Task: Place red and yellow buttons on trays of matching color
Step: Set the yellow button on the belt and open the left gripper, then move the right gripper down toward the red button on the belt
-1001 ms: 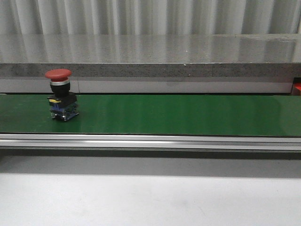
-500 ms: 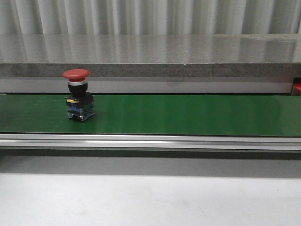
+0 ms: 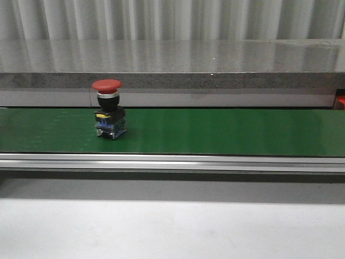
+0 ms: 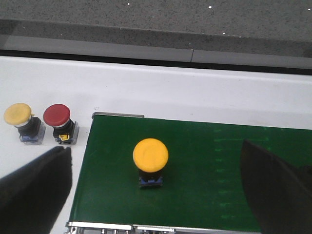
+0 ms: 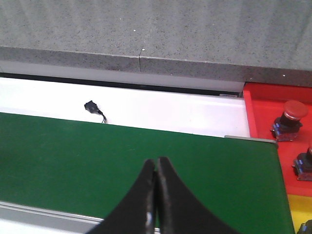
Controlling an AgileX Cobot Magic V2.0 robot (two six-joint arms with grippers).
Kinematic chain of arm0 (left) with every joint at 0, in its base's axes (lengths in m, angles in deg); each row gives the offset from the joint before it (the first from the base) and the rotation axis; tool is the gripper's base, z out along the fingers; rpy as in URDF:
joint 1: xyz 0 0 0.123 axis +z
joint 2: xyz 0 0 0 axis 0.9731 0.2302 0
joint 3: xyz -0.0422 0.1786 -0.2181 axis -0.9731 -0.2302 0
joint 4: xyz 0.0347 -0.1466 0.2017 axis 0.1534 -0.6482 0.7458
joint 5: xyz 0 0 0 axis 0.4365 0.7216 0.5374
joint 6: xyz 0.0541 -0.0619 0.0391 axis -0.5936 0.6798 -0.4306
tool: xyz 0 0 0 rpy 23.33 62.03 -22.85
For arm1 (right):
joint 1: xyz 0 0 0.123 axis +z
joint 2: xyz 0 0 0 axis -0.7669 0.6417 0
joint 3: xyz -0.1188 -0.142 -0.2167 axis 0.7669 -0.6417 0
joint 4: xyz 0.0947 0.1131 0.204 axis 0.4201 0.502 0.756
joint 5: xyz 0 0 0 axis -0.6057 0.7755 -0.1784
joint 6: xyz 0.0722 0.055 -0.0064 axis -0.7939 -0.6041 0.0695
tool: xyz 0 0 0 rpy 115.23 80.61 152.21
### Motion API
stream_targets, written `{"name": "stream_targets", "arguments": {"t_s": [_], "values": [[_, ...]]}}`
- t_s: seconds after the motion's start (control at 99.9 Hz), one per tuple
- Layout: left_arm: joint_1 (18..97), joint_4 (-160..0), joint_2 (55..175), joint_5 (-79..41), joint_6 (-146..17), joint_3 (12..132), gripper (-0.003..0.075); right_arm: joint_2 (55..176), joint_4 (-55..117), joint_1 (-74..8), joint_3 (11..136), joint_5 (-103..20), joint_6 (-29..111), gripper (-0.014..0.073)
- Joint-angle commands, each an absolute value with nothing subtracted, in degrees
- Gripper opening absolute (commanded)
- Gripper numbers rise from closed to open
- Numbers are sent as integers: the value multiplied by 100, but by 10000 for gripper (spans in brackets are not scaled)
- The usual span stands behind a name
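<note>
At the left end of the line, off the belt on the white tabletop, a spare yellow button and a spare red button stand side by side, just beside the belt's end edge. The left hand hangs over that end with its fingers spread wide apart; a yellow mushroom button stands upright on the green conveyor belt between them, directly below the opening.

Further along, the front view shows a red mushroom button upright on the belt, left of its middle, cap up, so its long axis is vertical.

At the right end, the right hand hovers over bare belt with its fingers pressed together, holding nothing. Beyond the belt's end lies the red tray, already carrying a red button, with a strip of yellow tray beside it.

The red button is well apart from the right hand, toward the left end, so I judge the right arm must wait for it or open first; the left hand is nearer the yellow one.
</note>
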State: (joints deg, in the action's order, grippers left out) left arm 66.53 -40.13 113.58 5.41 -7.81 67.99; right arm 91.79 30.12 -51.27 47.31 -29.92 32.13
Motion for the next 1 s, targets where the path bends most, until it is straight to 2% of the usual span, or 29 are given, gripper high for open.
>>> {"name": "stream_targets", "arguments": {"t_s": [0.0, 0.17, 0.26, 0.31, 0.38, 0.55, 0.991], "values": [[6583, -4028, 10765, 102, -794, 6609, 671, 9162, 3024, -5134, 4879, -3389, 3262, -67], [6583, -4279, 9711, -55, -794, 5836, 663, 9162, 3024, -5134, 4879, -3389, 3262, -67], [6583, -4374, 9124, -75, -794, 5444, 593, 9162, 3024, -5134, 4879, -3394, 3262, -67], [6583, -4378, 8833, -75, -794, 5264, 526, 9162, 3024, -5134, 4879, -3413, 3262, -67], [6583, -4388, 8463, -75, -794, 5051, 394, 9162, 3024, -5134, 4879, -3436, 3262, -67], [6583, -4388, 7879, -75, -794, 4770, -16, 9162, 3024, -5134, 4879, -3429, 3262, -67], [6583, -4388, 7768, -75, -794, 4754, -20, 9162, 3024, -5134, 4879, -3360, 3262, -67]]}}
